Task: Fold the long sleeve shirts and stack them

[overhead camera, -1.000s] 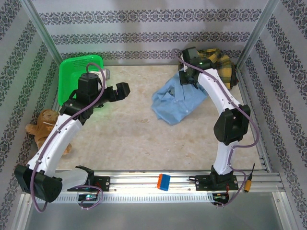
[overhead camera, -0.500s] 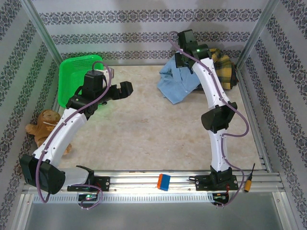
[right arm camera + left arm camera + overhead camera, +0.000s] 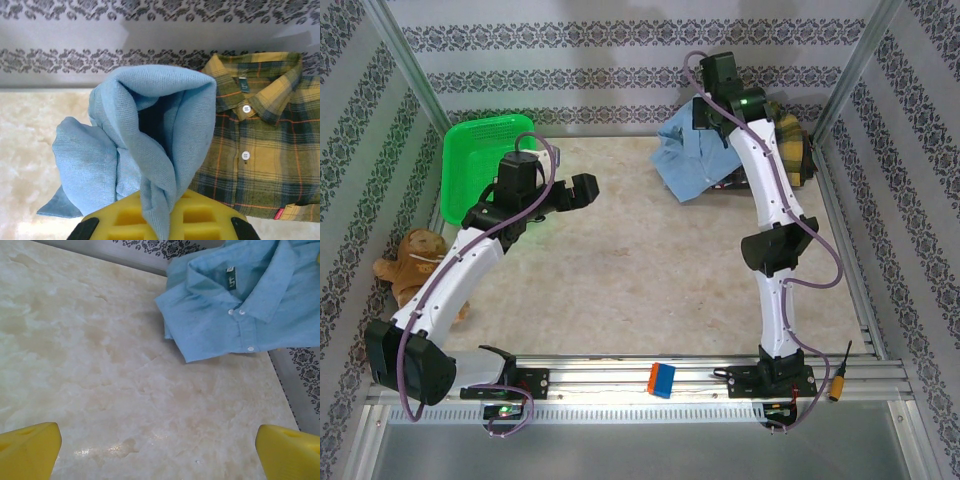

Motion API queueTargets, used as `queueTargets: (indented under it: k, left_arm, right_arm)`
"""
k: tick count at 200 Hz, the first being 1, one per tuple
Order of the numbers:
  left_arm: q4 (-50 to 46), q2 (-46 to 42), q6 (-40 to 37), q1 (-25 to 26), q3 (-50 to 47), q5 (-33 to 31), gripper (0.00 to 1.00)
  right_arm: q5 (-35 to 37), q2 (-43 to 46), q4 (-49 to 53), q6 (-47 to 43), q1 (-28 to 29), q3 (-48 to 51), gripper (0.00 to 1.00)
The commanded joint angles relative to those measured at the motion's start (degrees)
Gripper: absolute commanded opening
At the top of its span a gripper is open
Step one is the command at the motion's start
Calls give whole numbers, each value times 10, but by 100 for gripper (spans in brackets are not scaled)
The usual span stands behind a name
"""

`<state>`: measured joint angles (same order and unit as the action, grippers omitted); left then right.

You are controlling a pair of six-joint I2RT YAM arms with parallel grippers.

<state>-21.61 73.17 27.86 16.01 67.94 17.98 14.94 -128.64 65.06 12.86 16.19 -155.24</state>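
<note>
Your right gripper (image 3: 706, 118) is at the far right of the table (image 3: 620, 290), jaws clenched on a bunched fold of the light blue shirt (image 3: 688, 165). In the right wrist view that fold drapes over your yellow finger (image 3: 160, 217) and stands up in a hump of light blue cloth (image 3: 150, 135). The rest of the shirt hangs down to the table by the back wall. In the left wrist view its collar, a green neck label and white buttons face up (image 3: 240, 305).

The plaid flannel shirt (image 3: 792, 140) lies in the far right corner, just beside the blue one and behind your right arm. It is buttoned, with the collar toward the wall (image 3: 260, 145).

Your left gripper (image 3: 578, 190) hovers over bare table left of centre, well apart from both shirts. Its jaws are spread wide and released, with nothing between the yellow fingertips (image 3: 27, 450).

The green mesh basket (image 3: 480, 160) sits far left, and a brown stuffed toy (image 3: 410, 265) is left of the table edge.
</note>
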Motion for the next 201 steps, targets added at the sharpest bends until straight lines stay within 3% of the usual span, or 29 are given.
queueTargets:
  k: [1,106,162,201]
  left_arm:
    - [28,-1,10,-5,-5,9,100]
    - [27,6,19,-5,-9,14,100]
    - [4,15,35,-5,1,16,100]
    - [-28,3,38,-4,6,-18,100]
  right_arm:
    - [6,38,-37,39,-24,-28,0]
    - [-47,37,-43,66,-125,-17,0]
    - [-68,-21,-94,37,-173,-3,0]
    - [-53,-76,-161,5,-208,7,2]
